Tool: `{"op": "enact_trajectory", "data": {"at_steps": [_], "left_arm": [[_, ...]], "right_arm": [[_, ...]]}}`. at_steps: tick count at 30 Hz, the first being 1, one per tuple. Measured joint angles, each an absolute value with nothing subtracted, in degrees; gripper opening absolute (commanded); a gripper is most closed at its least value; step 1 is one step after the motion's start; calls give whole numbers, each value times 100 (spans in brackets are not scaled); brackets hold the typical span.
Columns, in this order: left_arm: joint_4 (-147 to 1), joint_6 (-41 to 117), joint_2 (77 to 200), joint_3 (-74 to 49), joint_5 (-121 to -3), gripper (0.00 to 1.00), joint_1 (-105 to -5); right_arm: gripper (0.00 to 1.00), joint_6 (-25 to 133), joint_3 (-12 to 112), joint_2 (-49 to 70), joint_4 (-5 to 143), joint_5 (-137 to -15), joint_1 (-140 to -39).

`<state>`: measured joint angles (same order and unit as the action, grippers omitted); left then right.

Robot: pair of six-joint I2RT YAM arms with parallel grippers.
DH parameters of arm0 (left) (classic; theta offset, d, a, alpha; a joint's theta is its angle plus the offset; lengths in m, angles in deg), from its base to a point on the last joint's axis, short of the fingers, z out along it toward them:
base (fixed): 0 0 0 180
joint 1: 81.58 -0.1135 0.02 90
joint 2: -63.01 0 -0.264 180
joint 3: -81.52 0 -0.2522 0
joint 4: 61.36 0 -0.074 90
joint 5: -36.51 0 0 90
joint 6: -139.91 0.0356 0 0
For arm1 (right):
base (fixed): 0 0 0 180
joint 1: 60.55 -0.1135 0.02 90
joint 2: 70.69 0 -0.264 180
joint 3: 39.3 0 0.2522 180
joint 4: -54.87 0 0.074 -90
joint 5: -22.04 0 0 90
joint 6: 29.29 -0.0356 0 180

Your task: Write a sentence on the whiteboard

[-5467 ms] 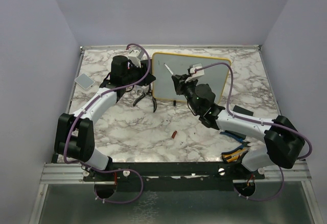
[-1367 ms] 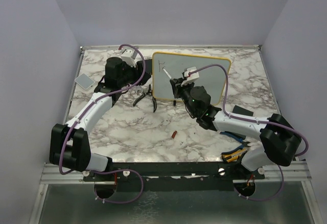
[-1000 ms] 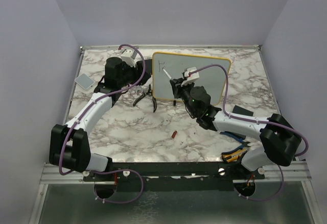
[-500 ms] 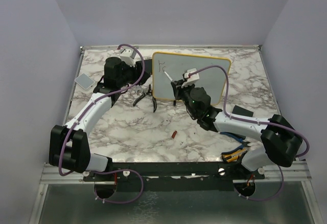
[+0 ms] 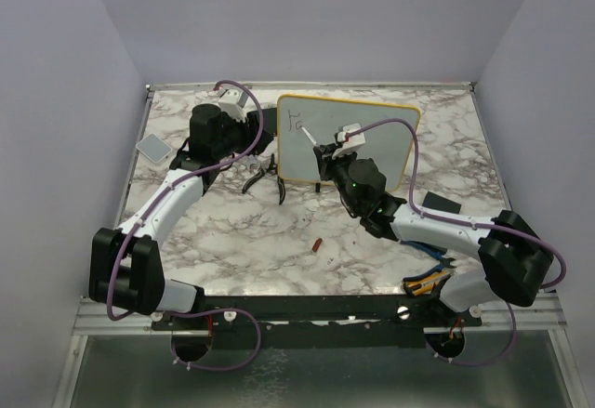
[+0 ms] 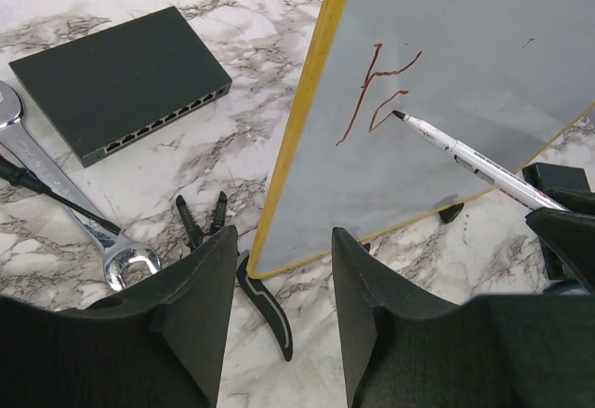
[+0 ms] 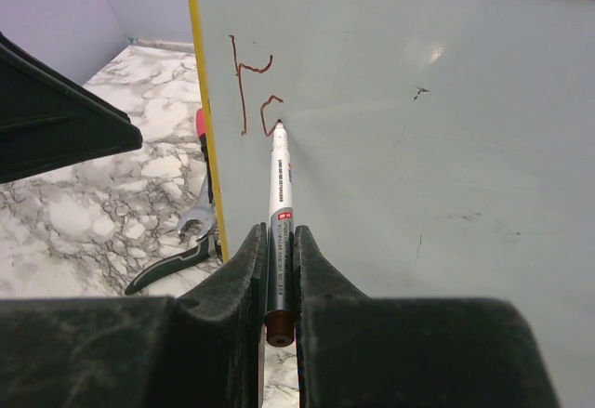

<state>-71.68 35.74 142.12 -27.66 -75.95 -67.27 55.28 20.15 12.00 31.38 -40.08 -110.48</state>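
Right wrist view first: the right pincer is closed tight on a white marker, which runs straight out between the two dark fingers. The marker's tip touches the whiteboard just beside a small curved stroke. The whiteboard stands tilted on the marble table toward the far side, its yellow frame showing along the top and left edges. Of the sentence only a few thin reddish-brown strokes can be seen — a long down-stroke with a short crossing line and a hook under it — near the board's upper left corner.

From the left wrist camera, the left pincer is partly open with nothing between its fingers. It hovers by the board's left edge, and I cannot tell whether it touches the frame. That view also shows the marker meeting the strokes from the right. A black box lies flat on the table to the left of the board. A wrench and pliers lie nearer, close to the board's lower corner.
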Motion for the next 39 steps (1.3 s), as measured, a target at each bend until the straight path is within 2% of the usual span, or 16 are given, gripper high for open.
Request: {"op": "enact_trajectory", "data": {"at_steps": [32, 39], "left_arm": [[-7168, 3574, 14197, -2797, -7595, 47, -6734], [-7168, 3576, 14197, -2797, -7595, 47, -6734]], "right_arm": [[0, 5777, 2188, 1200, 2985, -4017, -11048], [0, 5801, 1958, 798, 2961, -4480, -11048]]}}
